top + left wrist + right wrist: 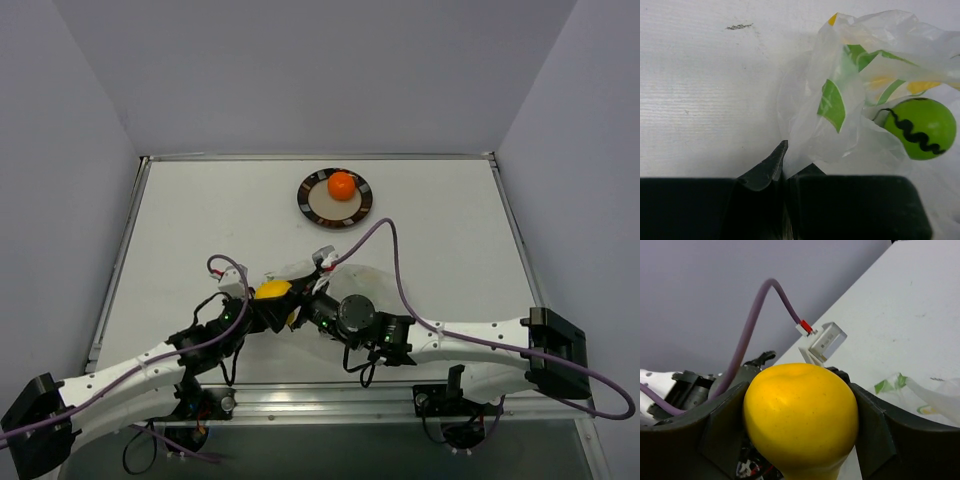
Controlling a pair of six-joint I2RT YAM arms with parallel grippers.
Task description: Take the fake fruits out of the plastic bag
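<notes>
Clamping the glossy yellow pear-like plastic fruit (800, 405) beside the crinkly transparent plastic bag (810, 125), the right gripper (801, 427) may squeeze it loose; the left gripper (786, 167) pinches the bag shut-jawed, round green fruit (920, 128) inside.

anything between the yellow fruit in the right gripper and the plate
Nothing visible lies on the table between the yellow fruit, held in the right gripper, and the plate. The orange fruit already sits mid-plate.
</notes>
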